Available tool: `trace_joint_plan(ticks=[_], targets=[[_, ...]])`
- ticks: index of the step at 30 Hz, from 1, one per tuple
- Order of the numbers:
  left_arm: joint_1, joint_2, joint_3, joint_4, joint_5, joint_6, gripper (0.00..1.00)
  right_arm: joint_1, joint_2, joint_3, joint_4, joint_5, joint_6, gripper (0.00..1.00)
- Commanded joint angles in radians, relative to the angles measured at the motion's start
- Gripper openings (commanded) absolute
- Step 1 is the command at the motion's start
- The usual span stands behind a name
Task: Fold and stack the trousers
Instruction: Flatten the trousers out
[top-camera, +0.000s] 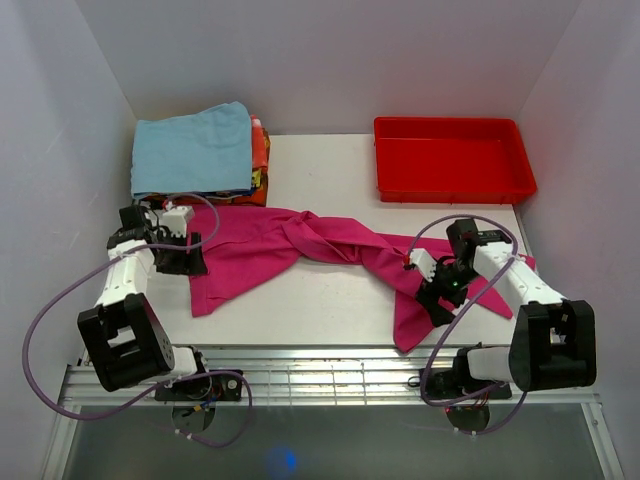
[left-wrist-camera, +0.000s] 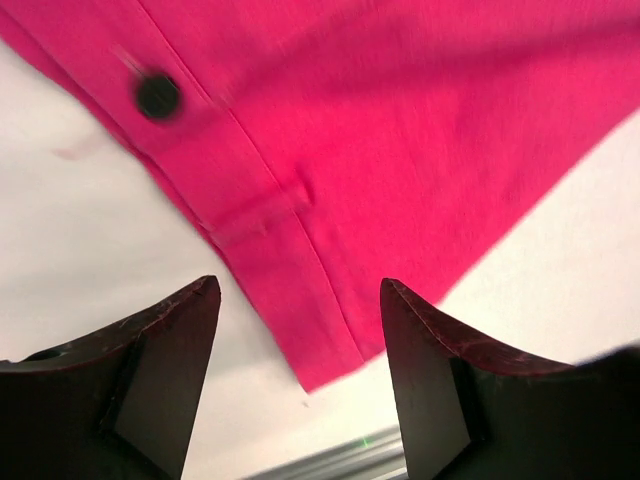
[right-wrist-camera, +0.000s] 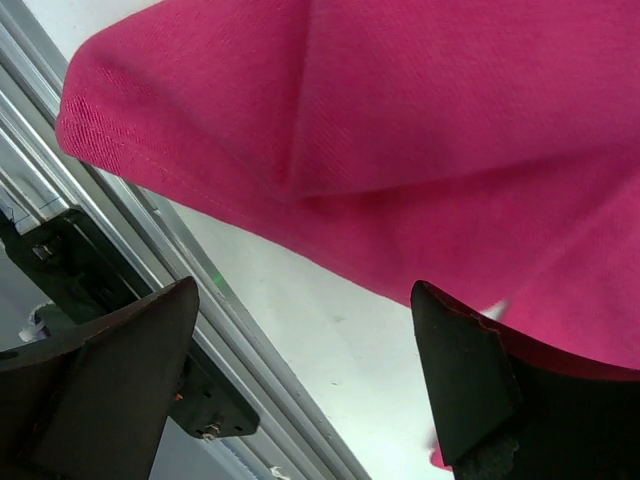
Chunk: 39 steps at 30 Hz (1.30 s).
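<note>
The magenta-pink trousers (top-camera: 300, 245) lie spread across the table from left to right, twisted and bunched in the middle. My left gripper (top-camera: 186, 258) hovers open at their left end. In the left wrist view the waistband corner (left-wrist-camera: 300, 300) with a dark button (left-wrist-camera: 157, 95) lies flat on the table below my left gripper (left-wrist-camera: 298, 288), and nothing is held. My right gripper (top-camera: 437, 298) stands open over the right leg end near the front edge. In the right wrist view the leg hem (right-wrist-camera: 330, 150) lies beyond my right gripper (right-wrist-camera: 303, 292), with bare table between the fingers.
A stack of folded clothes topped by a light blue cloth (top-camera: 192, 148) sits at the back left, touching the trousers. A red plastic tray (top-camera: 452, 185) stands at the back right. A metal rail (top-camera: 330, 368) runs along the near table edge. White walls close in both sides.
</note>
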Motion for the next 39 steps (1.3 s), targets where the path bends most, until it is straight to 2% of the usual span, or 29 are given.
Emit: trace_joint_plan(ticks=[1,6,13,17,20,21,23,24,25,26,28,29,31,32,33,36,39], targets=[[-0.003,-0.064,-0.097,-0.057,0.026,0.081,0.76,0.063,-0.040,-0.058,0.088,0.043,0.083,0.91],[-0.003,-0.081,-0.166,-0.004,-0.020,0.076,0.76,0.212,-0.057,-0.069,0.145,0.020,0.224,0.91],[-0.007,-0.044,-0.162,0.010,-0.032,0.113,0.77,0.427,0.032,-0.108,0.258,0.169,0.297,0.95],[-0.007,-0.016,-0.169,0.041,-0.064,0.166,0.77,0.537,0.053,-0.229,0.402,0.299,0.287,0.93],[-0.021,0.022,-0.171,0.059,-0.066,0.176,0.75,0.565,0.087,-0.287,0.471,0.356,0.288,0.76],[-0.029,0.036,-0.172,0.056,-0.078,0.179,0.74,0.565,0.089,-0.296,0.476,0.362,0.290,0.63],[-0.058,0.071,-0.204,0.064,-0.113,0.186,0.73,0.564,0.061,-0.300,0.490,0.372,0.290,0.49],[-0.061,0.085,-0.217,0.076,-0.152,0.196,0.73,0.565,0.044,-0.296,0.488,0.373,0.288,0.34],[-0.064,0.102,-0.241,0.094,-0.169,0.208,0.71,0.564,0.009,-0.290,0.479,0.376,0.288,0.16],[-0.064,0.112,-0.252,0.102,-0.186,0.211,0.69,0.564,-0.012,-0.283,0.471,0.382,0.288,0.08],[-0.064,0.132,-0.266,0.108,-0.227,0.223,0.57,0.561,-0.063,-0.249,0.456,0.408,0.282,0.08],[-0.064,0.149,-0.275,0.110,-0.239,0.231,0.42,0.547,-0.124,-0.234,0.438,0.415,0.262,0.08],[-0.062,0.152,-0.281,0.116,-0.284,0.258,0.25,0.516,-0.211,-0.183,0.419,0.436,0.236,0.08],[-0.061,0.145,-0.283,0.124,-0.305,0.269,0.15,0.463,-0.238,-0.163,0.409,0.438,0.213,0.08],[-0.056,0.140,-0.280,0.133,-0.322,0.284,0.00,0.429,-0.267,-0.146,0.401,0.430,0.158,0.08],[-0.030,0.125,-0.220,0.113,-0.350,0.346,0.00,0.245,-0.324,-0.056,0.395,0.384,0.025,0.08],[-0.010,0.113,-0.153,0.090,-0.361,0.404,0.00,0.026,-0.293,0.077,0.390,0.273,-0.070,0.08]])
